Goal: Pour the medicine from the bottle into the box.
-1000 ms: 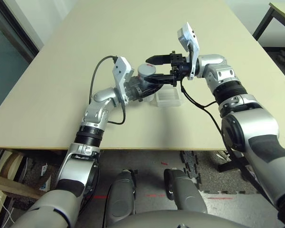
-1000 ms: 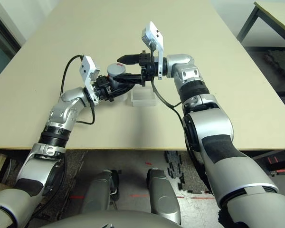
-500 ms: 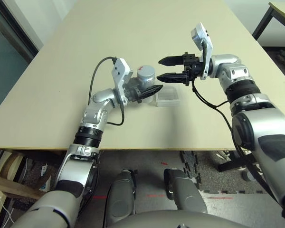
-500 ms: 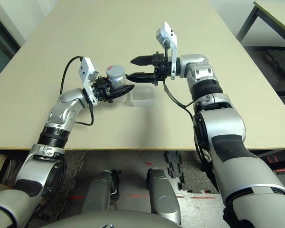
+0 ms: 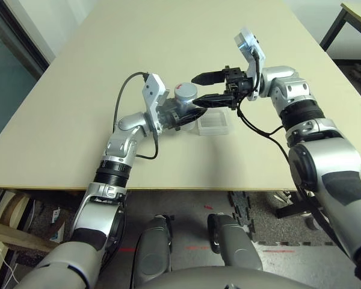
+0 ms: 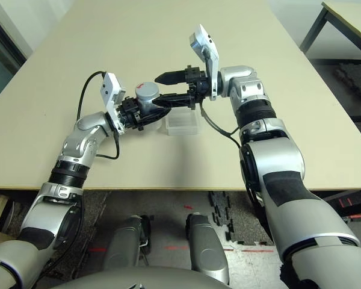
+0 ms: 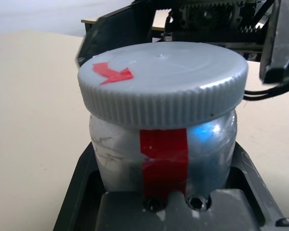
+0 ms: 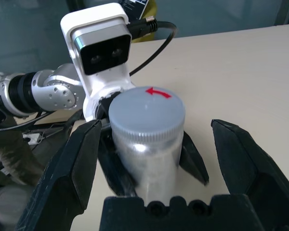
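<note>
The silvery-grey bottle [image 5: 185, 97] stands upright with its grey cap [image 7: 161, 82] on, a red arrow on the cap and a red strip down its side. My left gripper [image 5: 188, 113] is shut on the bottle's body, holding it just left of the box [image 5: 213, 123], a shallow clear tray on the table. My right gripper [image 5: 195, 91] is open at cap height, its black fingers [image 8: 72, 168] just right of the cap, not yet around it. The medicine is hidden inside the capped bottle.
The beige table [image 5: 168, 36] stretches wide behind and to both sides of the arms. A second table's dark leg [image 5: 331, 27] shows at the far right beyond the table edge. Cables loop from each wrist camera.
My right gripper, open throughout, drew away to the right and is coming back towards the cap. The bottle stays in my left gripper.
</note>
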